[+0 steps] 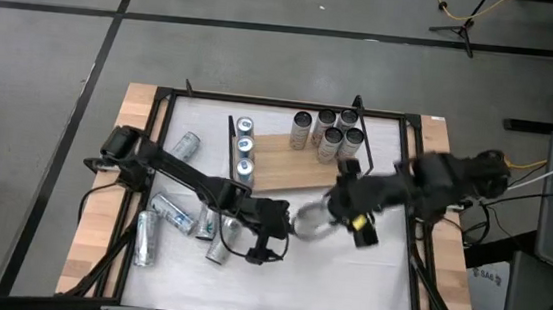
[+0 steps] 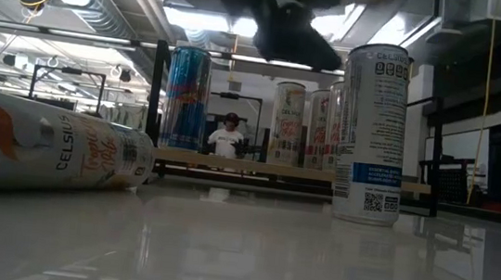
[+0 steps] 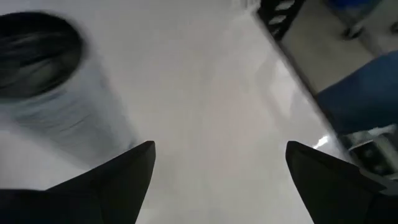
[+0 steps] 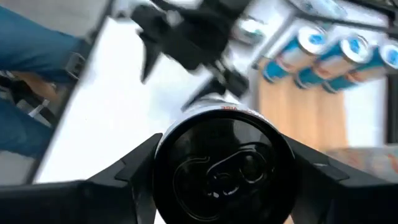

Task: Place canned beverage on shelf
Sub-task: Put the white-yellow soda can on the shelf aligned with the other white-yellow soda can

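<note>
My right gripper [image 1: 329, 220] is shut on a canned beverage [image 4: 224, 168] with a black top, over the white tabletop just in front of the shelf [image 1: 281, 165], a light-brown board with black wire ends. My left gripper [image 3: 217, 180] hangs open close by on the can's left, with nothing between its fingers; a can [image 3: 37, 68] shows beyond it. In the low view an upright Celsius can [image 2: 372, 134] stands on the tabletop with no fingers on it. Whether that is the held can I cannot tell. My right gripper pinches the can's side wall [image 4: 155, 180] just below the top rim, one finger on each side. The fingers come slanting down from the table's right. The can sits tilted in the hold, its top facing the wrist. Its base is hidden, so I cannot tell if it is lifted clear.
A row of blue cans [image 1: 245, 147] and a cluster of cans [image 1: 330, 135] stand on the shelf. Several cans [image 1: 171, 213] lie on the table's left part under my left arm. A black frame [image 1: 159, 125] rims the table. A person in blue [image 4: 31, 56] stands by the near edge.
</note>
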`<control>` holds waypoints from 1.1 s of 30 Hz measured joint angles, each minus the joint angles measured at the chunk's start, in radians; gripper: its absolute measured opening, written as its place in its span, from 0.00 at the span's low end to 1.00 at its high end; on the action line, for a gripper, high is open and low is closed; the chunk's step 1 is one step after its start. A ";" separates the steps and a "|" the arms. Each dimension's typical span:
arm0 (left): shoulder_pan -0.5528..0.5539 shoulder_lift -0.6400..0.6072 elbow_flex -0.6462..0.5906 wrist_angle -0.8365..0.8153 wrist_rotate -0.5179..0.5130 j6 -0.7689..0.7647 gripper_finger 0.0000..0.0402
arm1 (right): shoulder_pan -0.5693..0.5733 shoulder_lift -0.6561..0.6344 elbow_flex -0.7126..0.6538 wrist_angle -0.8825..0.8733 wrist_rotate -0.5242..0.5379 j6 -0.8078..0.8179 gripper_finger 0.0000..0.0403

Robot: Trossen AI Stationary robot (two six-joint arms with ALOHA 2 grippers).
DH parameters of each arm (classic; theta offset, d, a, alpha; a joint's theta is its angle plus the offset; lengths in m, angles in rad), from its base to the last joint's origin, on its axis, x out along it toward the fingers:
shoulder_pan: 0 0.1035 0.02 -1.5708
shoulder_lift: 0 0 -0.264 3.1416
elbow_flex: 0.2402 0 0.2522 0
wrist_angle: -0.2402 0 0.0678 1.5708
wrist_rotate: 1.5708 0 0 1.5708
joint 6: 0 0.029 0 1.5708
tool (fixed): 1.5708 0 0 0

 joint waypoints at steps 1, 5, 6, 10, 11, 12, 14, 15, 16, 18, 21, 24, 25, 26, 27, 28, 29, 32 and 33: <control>0.000 -0.010 0.000 -0.022 -0.019 0.012 0.88 | -0.032 0.000 0.000 -0.008 -0.019 -0.027 0.62; 0.000 -0.071 -0.001 -0.115 -0.070 0.021 0.88 | -0.162 0.001 -0.001 -0.007 -0.075 -0.148 0.62; 0.000 -0.084 0.000 -0.145 -0.086 0.021 0.88 | -0.194 0.001 -0.002 -0.007 -0.084 -0.175 0.62; 0.002 -0.158 -0.002 -0.256 -0.148 0.024 0.88 | -0.312 0.007 -0.002 -0.005 -0.123 -0.263 0.62; 0.002 -0.183 -0.011 -0.261 -0.160 0.032 0.88 | -0.339 0.010 -0.002 -0.006 -0.131 -0.282 0.62; 0.002 -0.214 -0.025 -0.264 -0.166 0.040 0.88 | -0.367 0.014 -0.002 -0.007 -0.142 -0.298 0.62; 0.006 -0.283 -0.072 -0.244 -0.183 0.048 0.88 | -0.419 0.029 -0.002 -0.010 -0.170 -0.320 0.62; 0.010 -0.322 -0.108 -0.233 -0.196 0.047 0.88 | -0.442 0.038 -0.002 -0.009 -0.182 -0.332 0.62; 0.014 -0.364 -0.151 -0.217 -0.210 0.045 0.88 | -0.465 0.048 -0.002 -0.009 -0.197 -0.346 0.62; 0.026 -0.455 -0.247 -0.163 -0.242 0.032 0.88 | -0.504 0.072 -0.003 -0.008 -0.220 -0.375 0.62; 0.042 -0.595 -0.384 -0.061 -0.282 0.009 0.88 | -0.550 0.109 -0.003 -0.005 -0.233 -0.416 0.62; 0.052 -0.710 -0.494 0.021 -0.304 -0.015 0.88 | -0.586 0.149 -0.003 -0.002 -0.233 -0.436 0.62; 0.053 -0.742 -0.523 0.043 -0.307 -0.014 0.88 | -0.596 0.163 -0.003 -0.001 -0.233 -0.439 0.62; 0.053 -0.770 -0.548 0.061 -0.313 -0.014 0.88 | -0.605 0.177 -0.003 -0.001 -0.233 -0.445 0.62; 0.053 -0.794 -0.569 0.076 -0.320 -0.015 0.88 | -0.614 0.191 -0.003 -0.002 -0.233 -0.455 0.62; 0.053 -0.815 -0.585 0.088 -0.322 -0.016 0.88 | -0.620 0.203 -0.003 -0.001 -0.233 -0.461 0.62; 0.053 -0.832 -0.597 0.091 -0.322 -0.016 0.88 | -0.626 0.215 -0.003 -0.001 -0.233 -0.464 0.62; 0.053 -0.855 -0.613 0.090 -0.322 -0.016 0.88 | -0.643 0.250 -0.003 -0.003 -0.233 -0.469 0.62; 0.053 -0.858 -0.614 0.091 -0.322 -0.016 0.88 | -0.643 0.261 -0.003 -0.002 -0.233 -0.474 0.62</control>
